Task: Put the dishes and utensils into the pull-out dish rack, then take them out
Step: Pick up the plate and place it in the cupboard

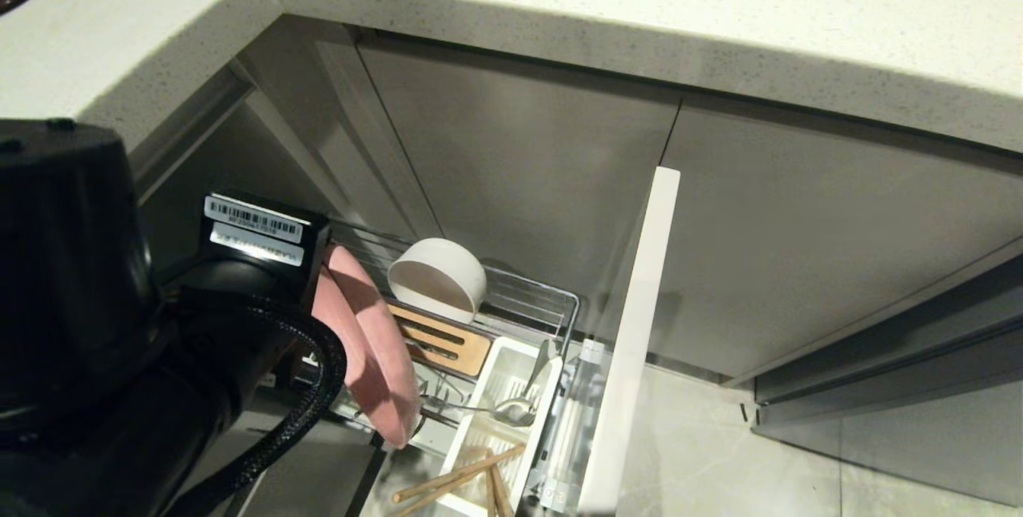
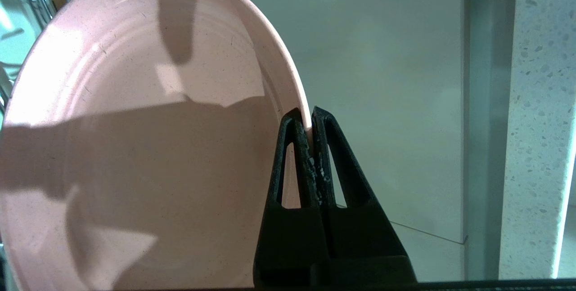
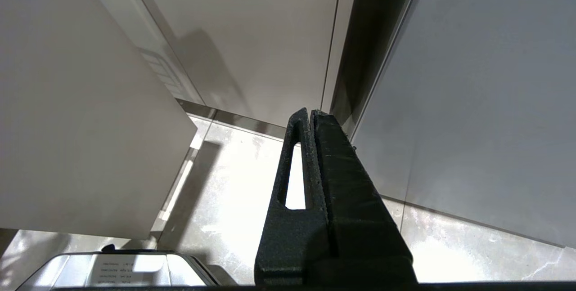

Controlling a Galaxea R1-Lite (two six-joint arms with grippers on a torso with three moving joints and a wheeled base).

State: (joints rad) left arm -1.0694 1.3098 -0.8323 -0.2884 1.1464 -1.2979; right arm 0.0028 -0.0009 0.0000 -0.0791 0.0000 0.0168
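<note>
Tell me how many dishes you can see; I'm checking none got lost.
2. The pink plate is on edge over the rack, its rim pinched by the left gripper. The white bowl lies tipped in the rack. The arm may hide others.

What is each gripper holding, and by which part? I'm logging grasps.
The left gripper pinches the pink plate by its rim. The right gripper is shut and holds nothing.

Plate (image 1: 368, 357) on edge left in rack (image 1: 527, 297); bowl (image 1: 438, 277) behind; spoon (image 1: 499, 409), chopsticks (image 1: 455, 481) in caddy (image 1: 499, 373) right.
</note>
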